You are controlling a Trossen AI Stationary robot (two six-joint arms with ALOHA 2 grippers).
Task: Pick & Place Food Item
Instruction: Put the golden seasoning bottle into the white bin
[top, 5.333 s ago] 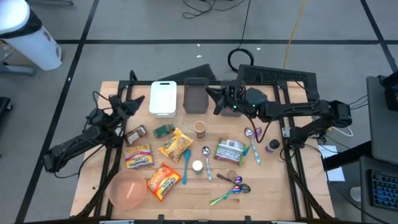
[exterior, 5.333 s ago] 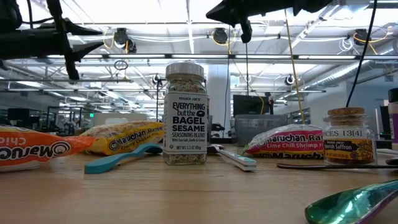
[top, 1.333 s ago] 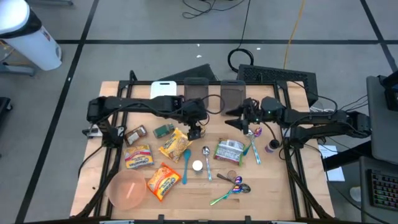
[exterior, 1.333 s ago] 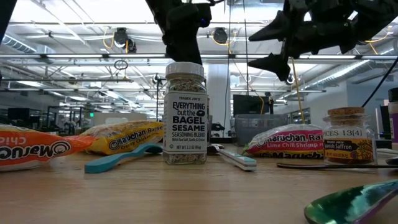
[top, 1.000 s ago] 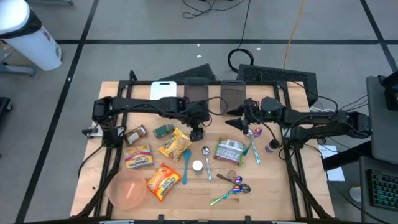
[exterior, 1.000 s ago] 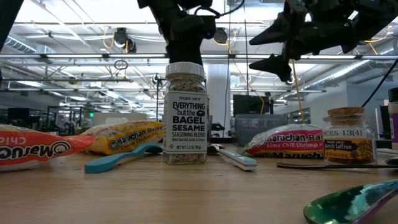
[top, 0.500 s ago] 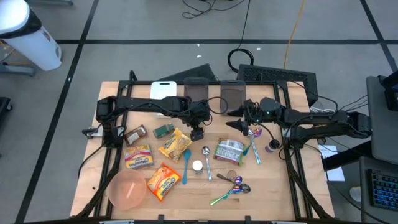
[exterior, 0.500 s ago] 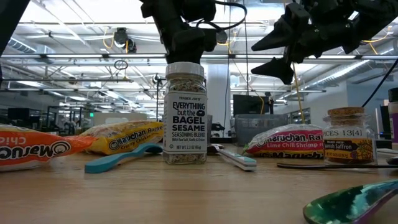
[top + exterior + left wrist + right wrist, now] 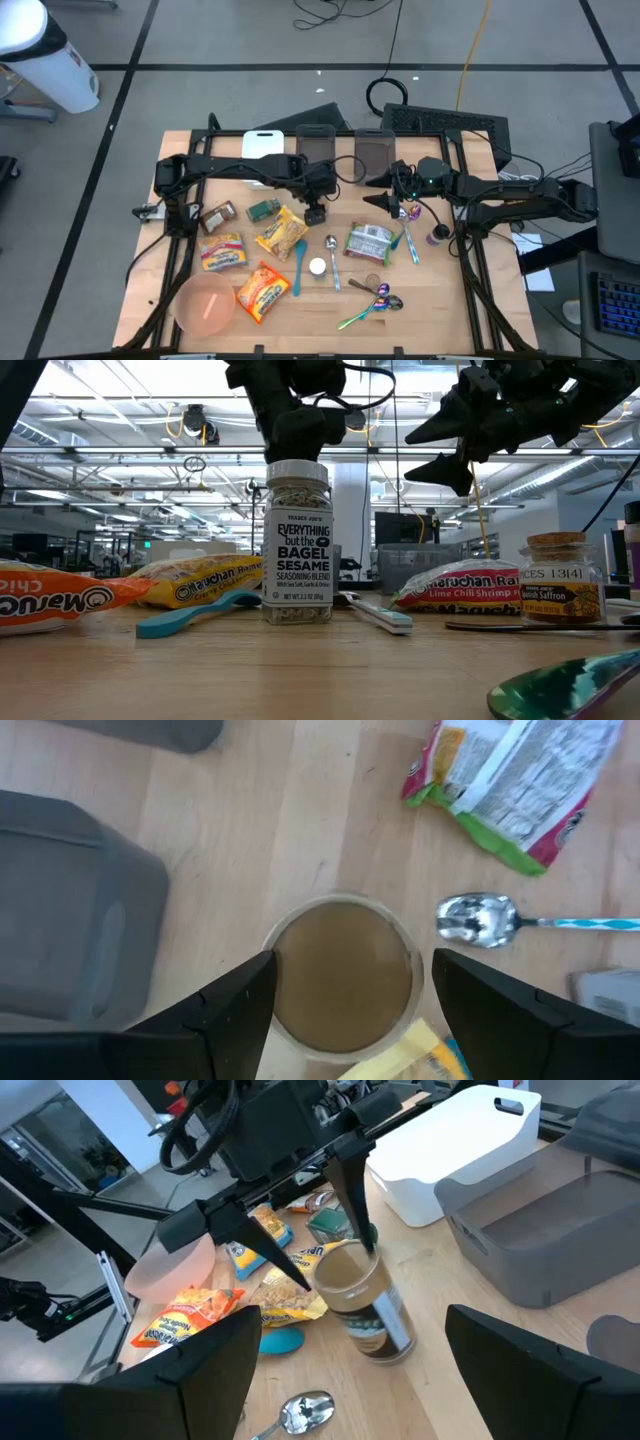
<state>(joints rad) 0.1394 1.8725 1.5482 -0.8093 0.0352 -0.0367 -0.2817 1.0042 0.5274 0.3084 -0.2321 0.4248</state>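
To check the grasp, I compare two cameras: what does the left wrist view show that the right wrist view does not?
Only left wrist: the green ramen pack, and the jar seen from above. Only right wrist: the white bin, the pink bowl, the jar's side. Both: the jar, a grey bin, and the left gripper open around the jar.

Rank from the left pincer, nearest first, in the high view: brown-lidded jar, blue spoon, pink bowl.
From the left pincer:
1. Brown-lidded jar: directly beneath it, between its open fingers.
2. Blue spoon: toward the table's front, beside the orange noodle packet.
3. Pink bowl: front left corner, farthest.
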